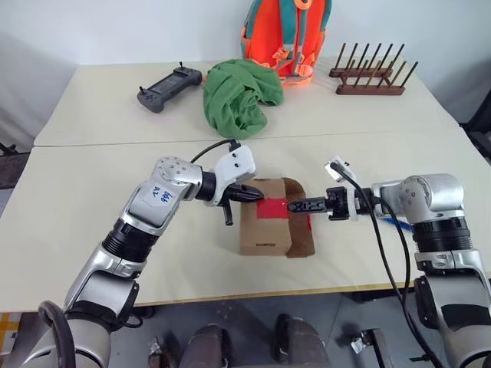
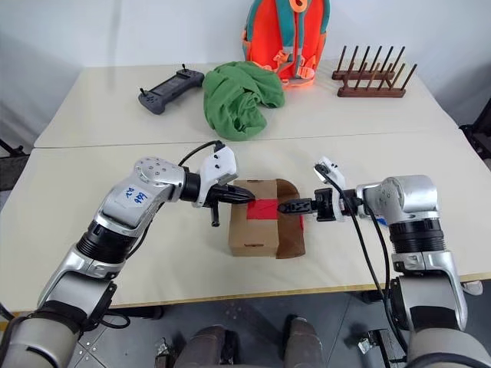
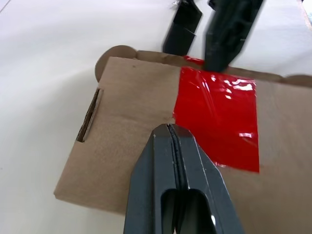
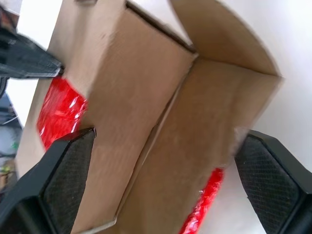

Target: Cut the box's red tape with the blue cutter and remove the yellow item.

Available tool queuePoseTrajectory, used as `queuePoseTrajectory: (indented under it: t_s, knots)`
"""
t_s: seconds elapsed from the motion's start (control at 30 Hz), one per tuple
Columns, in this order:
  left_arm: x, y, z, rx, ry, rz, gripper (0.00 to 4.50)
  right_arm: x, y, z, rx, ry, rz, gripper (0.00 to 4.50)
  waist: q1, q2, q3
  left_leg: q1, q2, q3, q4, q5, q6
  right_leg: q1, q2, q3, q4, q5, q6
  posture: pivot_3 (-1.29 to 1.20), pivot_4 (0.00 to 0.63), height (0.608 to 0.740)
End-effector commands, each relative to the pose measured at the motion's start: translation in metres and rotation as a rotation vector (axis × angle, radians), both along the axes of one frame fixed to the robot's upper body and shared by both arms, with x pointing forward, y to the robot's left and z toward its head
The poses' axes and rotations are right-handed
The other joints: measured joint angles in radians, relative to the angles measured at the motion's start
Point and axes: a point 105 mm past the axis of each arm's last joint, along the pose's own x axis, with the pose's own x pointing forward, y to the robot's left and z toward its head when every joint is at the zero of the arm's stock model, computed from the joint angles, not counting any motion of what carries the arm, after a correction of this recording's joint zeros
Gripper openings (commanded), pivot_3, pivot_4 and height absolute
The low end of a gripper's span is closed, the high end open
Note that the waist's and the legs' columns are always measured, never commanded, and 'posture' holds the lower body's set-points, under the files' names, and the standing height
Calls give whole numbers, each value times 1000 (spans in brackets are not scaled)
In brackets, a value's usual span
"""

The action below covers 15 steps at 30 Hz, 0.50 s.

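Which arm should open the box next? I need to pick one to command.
Right, probably. Its gripper is open at the box's flap side, fingers straddling the flap. The left gripper is shut, resting above the red tape.

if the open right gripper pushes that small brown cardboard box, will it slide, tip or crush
The small brown cardboard box lies low and flat on the smooth table, so it would likely slide, not tip. Its thin walls and loose side flap would probably flex. The shut left gripper over it might resist sliding.

Bright, even light; glare on red tape (image 3: pixel 217 114), right wrist view blurred
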Motion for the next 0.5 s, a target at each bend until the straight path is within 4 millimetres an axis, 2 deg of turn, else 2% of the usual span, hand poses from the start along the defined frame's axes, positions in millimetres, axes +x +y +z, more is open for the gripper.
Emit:
queuePoseTrajectory:
  t_s: [0.03, 0.2, 0.33, 0.5]
  knots:
    - [-3, -2, -7, 22, 14, -6, 0, -13, 14, -7, 28, 51, 55, 4461, 0, 0, 0, 0, 0, 0, 0, 0, 0, 0, 0, 0, 0, 0, 0, 0, 150, 740]
    - [-4, -5, -7, 18, 14, -12, 0, -15, 16, -10, 40, 63, 32, 4461, 0, 0, 0, 0, 0, 0, 0, 0, 0, 0, 0, 1, 0, 0, 0, 0, 150, 740]
    - [-4, -4, -8, 19, 16, -9, 0, -15, 7, -26, -28, 87, -73, 4461, 0, 0, -1, 1, 0, 0, 0, 0, 0, 0, 0, 1, 0, 0, 0, 0, 150, 740]
    - [-8, -2, -12, 38, 26, -22, 0, -19, 8, -25, -19, 67, -132, 4461, 0, 0, -3, 2, 0, -1, 0, 0, 0, 0, 0, 1, 0, 0, 0, 0, 150, 740]
